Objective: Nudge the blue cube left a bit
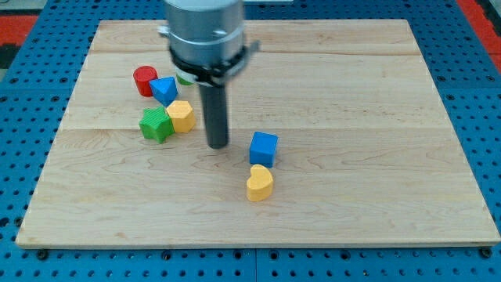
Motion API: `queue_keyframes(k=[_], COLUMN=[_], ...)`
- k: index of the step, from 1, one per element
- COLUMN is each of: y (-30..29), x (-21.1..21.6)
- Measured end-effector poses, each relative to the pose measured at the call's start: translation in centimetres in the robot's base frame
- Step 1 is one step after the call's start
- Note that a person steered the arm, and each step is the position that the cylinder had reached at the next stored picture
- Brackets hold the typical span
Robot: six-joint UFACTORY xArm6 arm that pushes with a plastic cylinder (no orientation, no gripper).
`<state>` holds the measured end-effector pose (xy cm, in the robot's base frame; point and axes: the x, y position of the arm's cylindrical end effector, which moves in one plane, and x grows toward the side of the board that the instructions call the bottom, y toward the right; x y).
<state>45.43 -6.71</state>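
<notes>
The blue cube sits on the wooden board a little right of centre. A yellow heart-shaped block lies just below it, almost touching. My tip rests on the board to the left of the blue cube, with a small gap between them. The dark rod rises from the tip to the arm's grey body at the view's top.
A cluster lies at the view's left: a red cylinder, a blue triangular block, a yellow block and a green star-shaped block. A bit of another green block shows behind the arm. Blue pegboard surrounds the board.
</notes>
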Motion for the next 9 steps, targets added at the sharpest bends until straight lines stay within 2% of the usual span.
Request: queue_keyframes(k=[1,3,4,5,6,7,9], y=[1.4,-0.3,-0.5,-5.0,-12.2,-12.2,-0.3], x=[-4.5,-4.4,0.2,5.2,6.2,0.3,-1.0])
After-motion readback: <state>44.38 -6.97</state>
